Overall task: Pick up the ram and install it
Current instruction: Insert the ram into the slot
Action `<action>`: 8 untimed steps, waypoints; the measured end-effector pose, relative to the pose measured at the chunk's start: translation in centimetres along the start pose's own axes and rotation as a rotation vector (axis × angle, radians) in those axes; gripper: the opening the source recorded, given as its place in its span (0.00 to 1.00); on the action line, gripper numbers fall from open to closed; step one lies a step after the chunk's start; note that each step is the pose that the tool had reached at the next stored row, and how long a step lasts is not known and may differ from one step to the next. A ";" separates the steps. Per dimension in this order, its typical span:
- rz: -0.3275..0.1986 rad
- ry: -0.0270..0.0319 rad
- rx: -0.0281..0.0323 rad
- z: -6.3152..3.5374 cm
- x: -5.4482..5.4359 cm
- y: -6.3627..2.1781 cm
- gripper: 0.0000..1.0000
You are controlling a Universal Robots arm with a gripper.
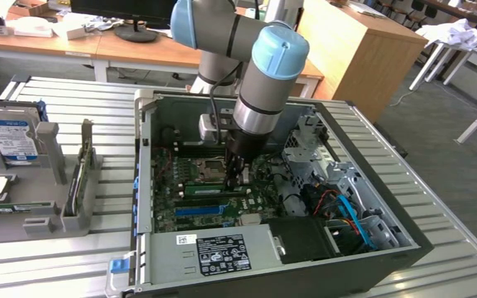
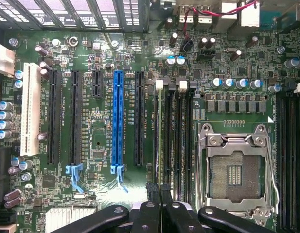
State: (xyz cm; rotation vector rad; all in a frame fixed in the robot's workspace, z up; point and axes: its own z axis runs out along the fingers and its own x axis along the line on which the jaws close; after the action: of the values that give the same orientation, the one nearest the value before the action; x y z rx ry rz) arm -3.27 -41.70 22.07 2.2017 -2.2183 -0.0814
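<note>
Evidently the gripper [image 2: 158,190], fingers pinched together on the ram [image 2: 161,141], holds the stick edge-on in line with the memory slot [image 2: 156,121] farthest from the CPU socket [image 2: 236,167], its long axis parallel to that slot and running straight out from the fingertips.

The case [image 1: 371,267] lies open on the table [image 1: 56,261], the motherboard [image 2: 101,145] flat inside it. The hand [image 1: 240,180] is down in the case, closed on the ram [image 1: 212,189], which stands on edge among the memory slots [image 2: 178,136] directly beneath it. The processor socket [image 2: 235,170] lies just beside the hand on one flank, the expansion slots [image 2: 118,121] on the other, with the power supply [image 1: 213,251] beyond those slots. Well apart, at the exterior view's left, a hard drive [image 1: 10,139] stands in a holder [image 1: 48,214].
</note>
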 end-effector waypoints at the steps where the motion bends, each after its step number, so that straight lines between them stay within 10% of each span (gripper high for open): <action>1: 0.000 0.0000 0.0000 0.00 0.0 0.00 0.12; 8: 0.000 -0.0002 0.0001 0.01 0.0 0.00 0.24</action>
State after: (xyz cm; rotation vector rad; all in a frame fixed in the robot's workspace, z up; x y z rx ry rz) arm -3.27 -41.70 22.06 2.2019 -2.2184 -0.0816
